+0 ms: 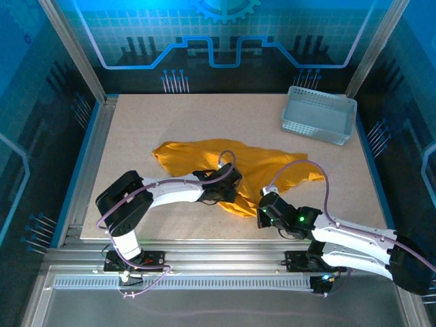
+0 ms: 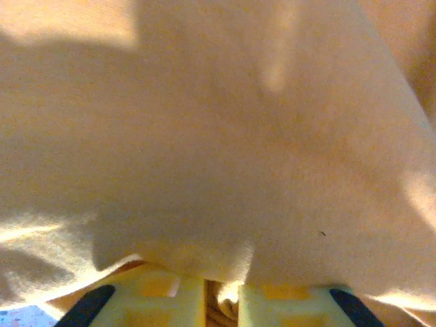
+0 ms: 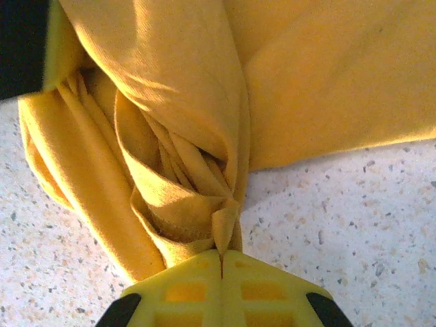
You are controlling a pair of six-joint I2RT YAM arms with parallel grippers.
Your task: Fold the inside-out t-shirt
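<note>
- Mustard-yellow cloth, the inside-out t-shirt (image 1: 197, 153), is seen from above crumpled on the table (image 1: 170, 122); the left gripper (image 1: 228, 187) and right gripper (image 1: 262, 211) are set at its near edge.
- At the left wrist, a fold is pinched between nearly closed jaws.
- At the right wrist, a gathered edge is clamped tight; flattening is judged in hand, and the edge is about to be let go.

Robot lab cell: aluminium frame (image 1: 73, 51), blue panels (image 1: 218, 27)
</note>
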